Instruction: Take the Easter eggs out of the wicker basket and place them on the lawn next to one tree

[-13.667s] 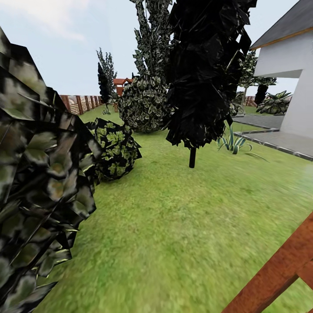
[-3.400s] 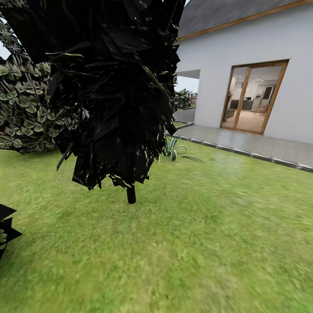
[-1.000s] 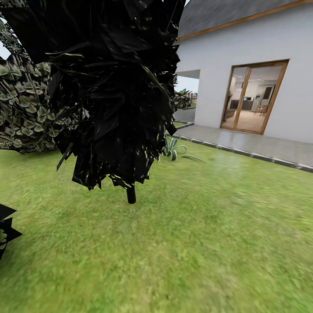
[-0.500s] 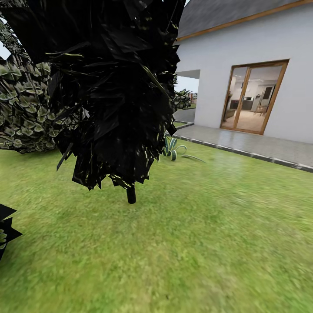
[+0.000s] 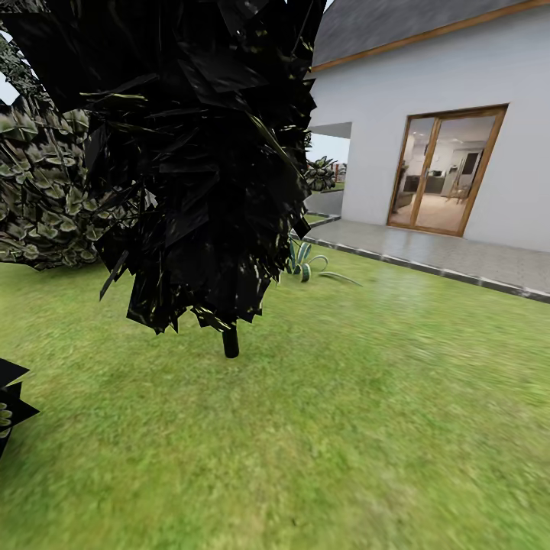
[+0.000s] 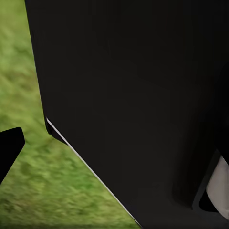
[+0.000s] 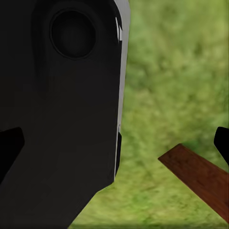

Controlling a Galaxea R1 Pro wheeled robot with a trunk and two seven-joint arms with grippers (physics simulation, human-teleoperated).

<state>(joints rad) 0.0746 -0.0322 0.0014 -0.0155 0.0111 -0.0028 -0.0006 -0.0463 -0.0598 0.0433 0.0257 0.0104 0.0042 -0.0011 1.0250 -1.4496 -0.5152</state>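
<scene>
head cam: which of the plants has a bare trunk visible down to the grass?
The dark tree in front: a short black trunk meets the lawn. The leafy bush and spiky plant by the paving show none.

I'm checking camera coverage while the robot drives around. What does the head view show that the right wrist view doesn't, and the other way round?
Head view: a dark narrow tree on a short trunk, a leafy bush, a spiky plant, the white house with its glass door and a paved terrace.
Right wrist view: a black part of the robot's body close up and a brown wooden plank.
Both: the green lawn.
</scene>
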